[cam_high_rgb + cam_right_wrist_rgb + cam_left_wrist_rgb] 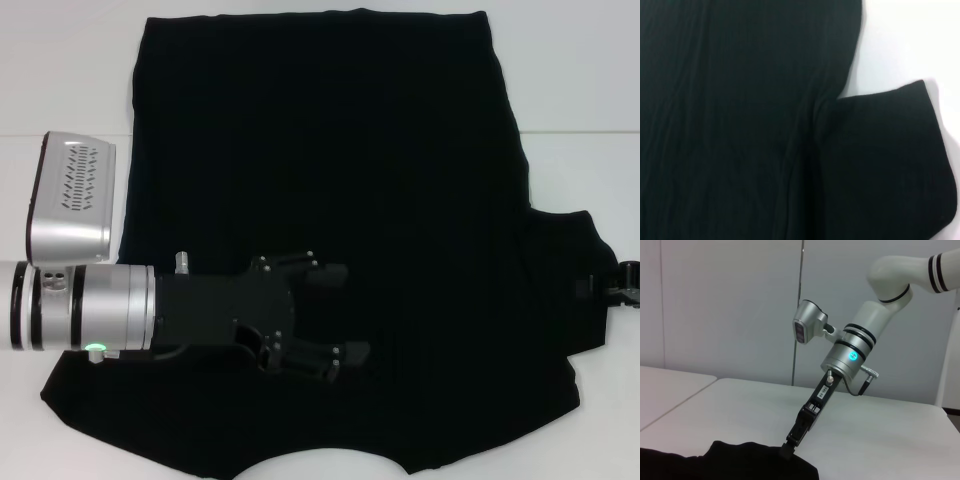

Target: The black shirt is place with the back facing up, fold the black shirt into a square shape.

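Risk I see: right pincer is closing on only the sleeve edge of the shirt, so it may slip; left pincer hovers wide.

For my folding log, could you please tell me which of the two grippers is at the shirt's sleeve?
The right gripper: it meets the black shirt at its right sleeve's edge, whereas the left gripper is open over the shirt's body.
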`<state>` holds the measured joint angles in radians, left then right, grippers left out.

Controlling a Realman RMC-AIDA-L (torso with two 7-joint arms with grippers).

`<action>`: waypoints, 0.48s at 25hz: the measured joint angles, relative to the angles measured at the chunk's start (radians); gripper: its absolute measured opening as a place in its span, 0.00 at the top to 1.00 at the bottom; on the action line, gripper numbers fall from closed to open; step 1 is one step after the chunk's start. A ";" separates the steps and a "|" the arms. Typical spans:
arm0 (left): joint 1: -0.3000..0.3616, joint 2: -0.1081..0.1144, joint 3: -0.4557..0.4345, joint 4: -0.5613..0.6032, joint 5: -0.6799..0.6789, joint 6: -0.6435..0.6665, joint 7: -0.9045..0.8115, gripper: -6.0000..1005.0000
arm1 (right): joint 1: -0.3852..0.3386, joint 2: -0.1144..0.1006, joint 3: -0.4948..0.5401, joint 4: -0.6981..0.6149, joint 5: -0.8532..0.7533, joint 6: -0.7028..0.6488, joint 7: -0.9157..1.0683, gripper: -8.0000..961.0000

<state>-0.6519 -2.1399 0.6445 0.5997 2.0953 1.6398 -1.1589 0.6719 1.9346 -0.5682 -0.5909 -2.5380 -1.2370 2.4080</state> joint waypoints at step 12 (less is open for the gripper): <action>0.006 0.000 0.000 0.000 -0.002 0.000 -0.001 0.06 | -0.007 0.001 0.001 -0.004 0.001 -0.001 -0.004 0.79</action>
<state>-0.6456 -2.1399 0.6442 0.5994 2.0934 1.6398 -1.1597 0.6648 1.9355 -0.5675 -0.5952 -2.5371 -1.2384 2.4041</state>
